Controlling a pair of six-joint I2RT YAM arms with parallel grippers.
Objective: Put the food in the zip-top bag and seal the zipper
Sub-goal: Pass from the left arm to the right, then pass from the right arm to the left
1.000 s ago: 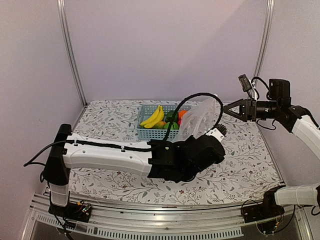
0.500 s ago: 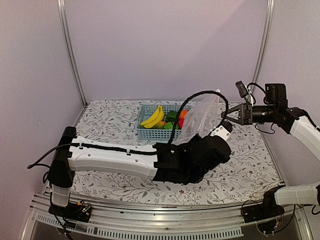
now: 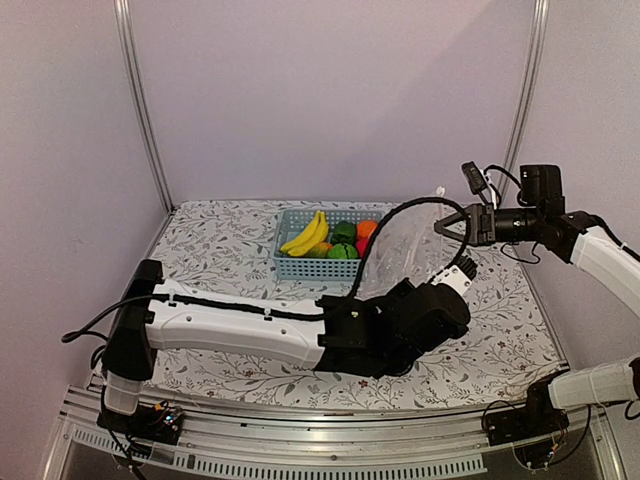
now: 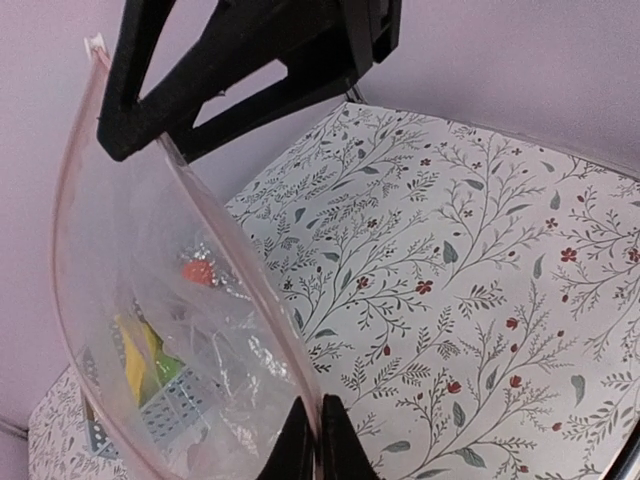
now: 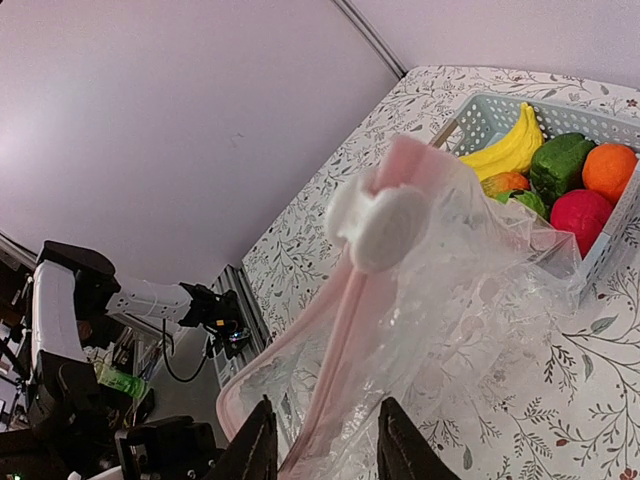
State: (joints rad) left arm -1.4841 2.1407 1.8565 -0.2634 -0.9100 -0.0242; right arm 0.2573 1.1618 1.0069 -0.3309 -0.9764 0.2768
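1. Lilac walls, floral table cloth (image 3: 220,240). The light-blue basket (image 3: 300,265) sits at the back middle, so we use it as our reference
2. All the food (image 3: 343,235) lies in the basket, with bananas (image 3: 307,233) at its left end and the orange (image 3: 366,227) at its right end. We see none in the bag
3. The zip-top bag (image 3: 400,250) hangs off the cloth just right of the basket, overlapping its right end in the top view
4. Left gripper (image 4: 316,440) is clenched on the zipper (image 4: 306,380) at the mouth's lower end, right-front of the basket
5. Right gripper (image 5: 325,440) sits at the mouth's upper end, right of the basket and higher. Its jaws are apart, straddling the pink strip, with no grip that we can see
6. Key relation: the zipper's long axis runs from the left pinch up to the right gripper. The strip already lies between the right jaws, so we judge the next move is a plain clamp
7. The mouth bows open between the two ends. The food lies left of it, and both grippers are busy at the bag
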